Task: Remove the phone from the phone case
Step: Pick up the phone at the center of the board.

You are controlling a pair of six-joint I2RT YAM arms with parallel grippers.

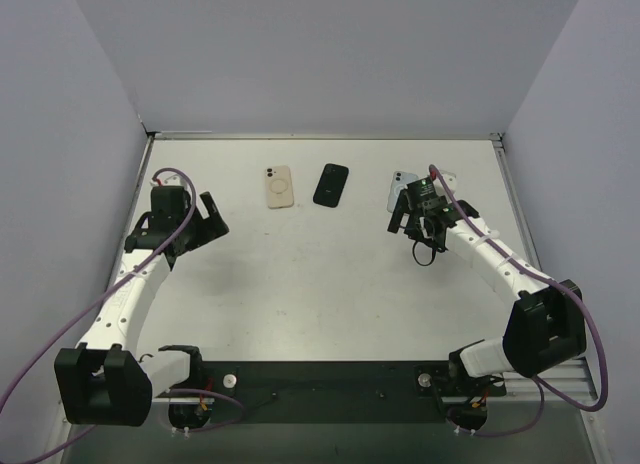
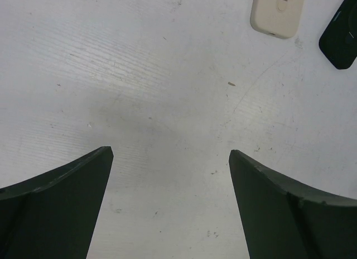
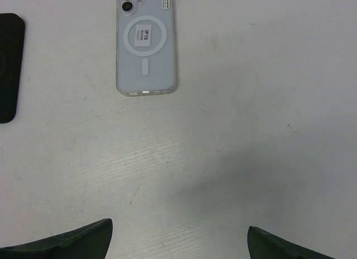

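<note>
**A:** Where is our phone [image 3: 146, 75], and why does it lie as it does?

**B:** It lies flat on the table [image 1: 320, 284], back up, camera end pointing away from us, and it sits fully inside its clear case [image 3: 173, 47]. With the back up, we judge that the case corners and rim are the parts we can reach. Nothing has been peeled off yet.

**A:** And our hands?

**B:** Both have their jaws spread wide and hold nothing. The right gripper [image 3: 178, 228] hovers just on the near side of the phone, fingers to either side of bare table. It touches neither the phone nor the case. The left gripper [image 2: 170, 156] hangs over bare table well to the left. We take it the right arm is lined up to go in first and the left waits to brace.

**A:** What else is nearby?

**B:** A black case [image 1: 331, 185] lies just left of our phone, and a beige case [image 1: 278, 187] left of that. All three are in a row along the far side. We cannot tell whether those two hold phones.

**A:** Any writing we can read?

**B:** A rectangular sticker inside the white ring on the back reads "IP16". The lines under it are too small to read. A narrow strip of print sits at the phone's top corner, equally unreadable. We see no brand mark.
</note>
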